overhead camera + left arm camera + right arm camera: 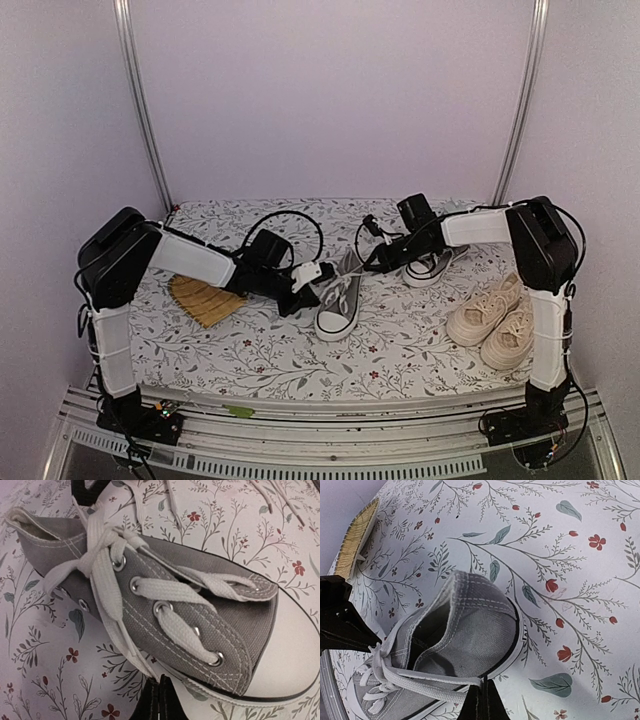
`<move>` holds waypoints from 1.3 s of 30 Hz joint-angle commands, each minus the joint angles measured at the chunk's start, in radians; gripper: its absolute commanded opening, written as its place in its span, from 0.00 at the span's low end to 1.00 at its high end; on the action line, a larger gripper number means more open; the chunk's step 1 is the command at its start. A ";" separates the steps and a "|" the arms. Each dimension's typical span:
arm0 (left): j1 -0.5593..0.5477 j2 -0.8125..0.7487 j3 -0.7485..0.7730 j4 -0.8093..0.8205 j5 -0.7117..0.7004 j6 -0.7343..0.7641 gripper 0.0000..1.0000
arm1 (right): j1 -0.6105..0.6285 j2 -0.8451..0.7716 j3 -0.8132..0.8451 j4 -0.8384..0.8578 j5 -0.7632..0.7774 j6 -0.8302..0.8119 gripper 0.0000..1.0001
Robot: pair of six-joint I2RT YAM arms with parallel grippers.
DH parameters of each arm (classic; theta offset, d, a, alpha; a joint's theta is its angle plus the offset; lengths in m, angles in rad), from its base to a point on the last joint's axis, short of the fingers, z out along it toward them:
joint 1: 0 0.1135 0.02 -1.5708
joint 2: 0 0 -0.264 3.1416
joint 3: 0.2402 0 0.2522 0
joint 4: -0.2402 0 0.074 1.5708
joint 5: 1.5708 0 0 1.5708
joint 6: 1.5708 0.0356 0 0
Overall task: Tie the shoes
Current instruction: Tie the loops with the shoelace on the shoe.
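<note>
Left wrist: left fingers [149, 707], like right fingers [492, 706], pinched shut on laces [105, 590] of the grey shoe [200, 625]; uneven pulling could slip them free.

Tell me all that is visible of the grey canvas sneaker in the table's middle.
The grey canvas sneaker stands upright on the flowered tablecloth, white toe cap toward the arms' bases. It has metal eyelets, white stitching and a white sole. Its flat white laces are knotted at the top, in a bow. The shut left fingers and right fingers each seem to pinch a lace loop.
</note>
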 commanded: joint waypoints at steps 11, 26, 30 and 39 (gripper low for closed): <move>-0.010 -0.073 -0.061 -0.008 -0.044 -0.049 0.00 | -0.018 0.056 0.083 -0.012 -0.058 -0.030 0.01; -0.033 -0.212 -0.196 0.174 -0.160 -0.005 0.64 | -0.022 -0.051 0.041 -0.002 -0.052 -0.009 0.47; -0.061 -0.219 -0.189 0.171 -0.100 0.028 0.67 | -0.024 -0.069 0.037 -0.007 -0.048 -0.001 0.52; -0.064 -0.064 0.000 0.070 -0.061 -0.022 0.15 | -0.024 -0.093 0.025 -0.008 -0.043 0.001 0.54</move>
